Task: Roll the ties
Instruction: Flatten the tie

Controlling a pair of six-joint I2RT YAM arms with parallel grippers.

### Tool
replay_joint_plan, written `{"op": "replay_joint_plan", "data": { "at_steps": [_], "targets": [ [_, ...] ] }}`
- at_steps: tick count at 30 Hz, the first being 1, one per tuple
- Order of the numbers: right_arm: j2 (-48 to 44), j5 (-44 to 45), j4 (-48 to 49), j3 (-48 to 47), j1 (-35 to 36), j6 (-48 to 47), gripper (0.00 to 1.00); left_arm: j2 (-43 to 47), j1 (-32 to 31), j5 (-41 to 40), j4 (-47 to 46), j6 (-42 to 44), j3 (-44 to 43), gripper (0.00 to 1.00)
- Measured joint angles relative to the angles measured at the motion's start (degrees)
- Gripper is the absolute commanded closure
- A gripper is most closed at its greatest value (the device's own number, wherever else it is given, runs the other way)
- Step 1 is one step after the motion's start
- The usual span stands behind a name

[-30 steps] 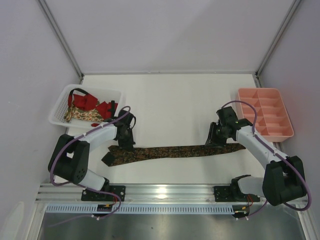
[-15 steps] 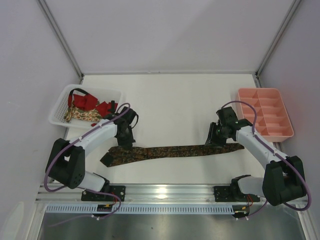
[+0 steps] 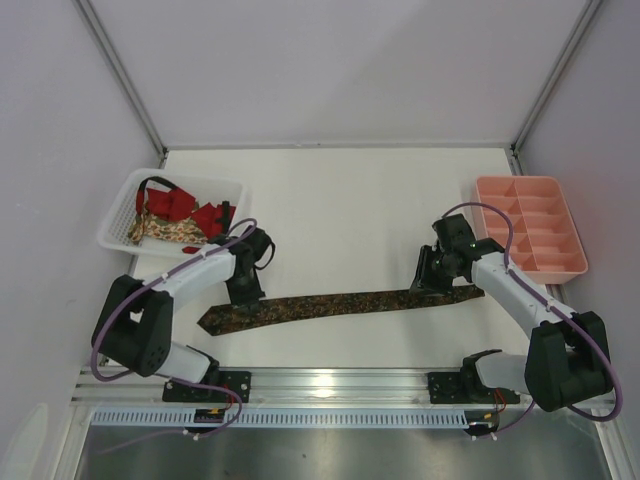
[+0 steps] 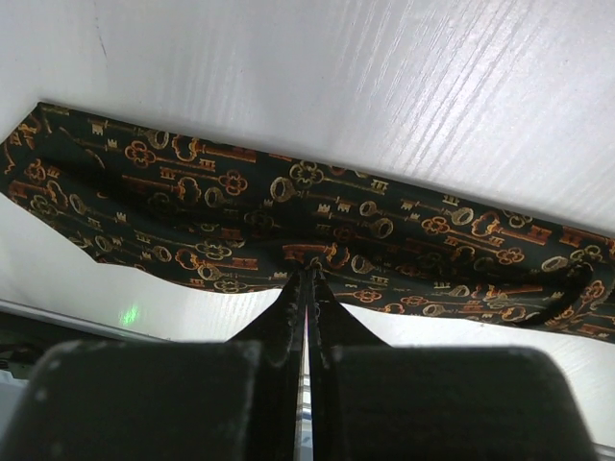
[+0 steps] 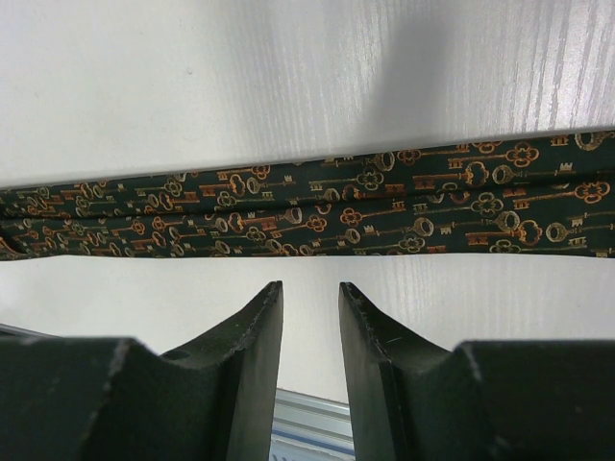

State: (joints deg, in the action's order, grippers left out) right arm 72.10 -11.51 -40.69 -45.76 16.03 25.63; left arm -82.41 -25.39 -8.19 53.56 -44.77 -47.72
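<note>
Left tool (image 4: 307, 274) pressed together, nipping a pucker of the dark tie (image 4: 288, 211) at its near edge, at the wide end, well away from the pink tray (image 3: 530, 180). Right tool (image 5: 310, 288) partly spread, holding nothing; the narrow stretch lies crosswise just past its tips, near the tray. The tie's long axis runs straight away from the tray. The left arm has the wide end, so rolling looks its job. Open surface (image 3: 350, 200) beyond; metal rail (image 3: 330, 380) close behind.
</note>
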Motion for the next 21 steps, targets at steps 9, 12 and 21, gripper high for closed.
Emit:
{"op": "replay_joint_plan", "data": {
  "at_steps": [9,12,21],
  "targets": [
    [0.55,0.09,-0.13,-0.07,0.11,-0.02,0.63,-2.08,0.00,-0.46,-1.03,-0.11,0.02,0.42],
    [2.29,0.87,-0.79,-0.44,0.07,0.07,0.64,-1.01,0.00,-0.63,-0.63,-0.42,0.02,0.39],
    [2.73,5.70,-1.31,-0.31,-1.25,1.75,0.73,3.30,-0.07,2.43,-0.15,2.43,-4.61,0.85]
  ]
}}
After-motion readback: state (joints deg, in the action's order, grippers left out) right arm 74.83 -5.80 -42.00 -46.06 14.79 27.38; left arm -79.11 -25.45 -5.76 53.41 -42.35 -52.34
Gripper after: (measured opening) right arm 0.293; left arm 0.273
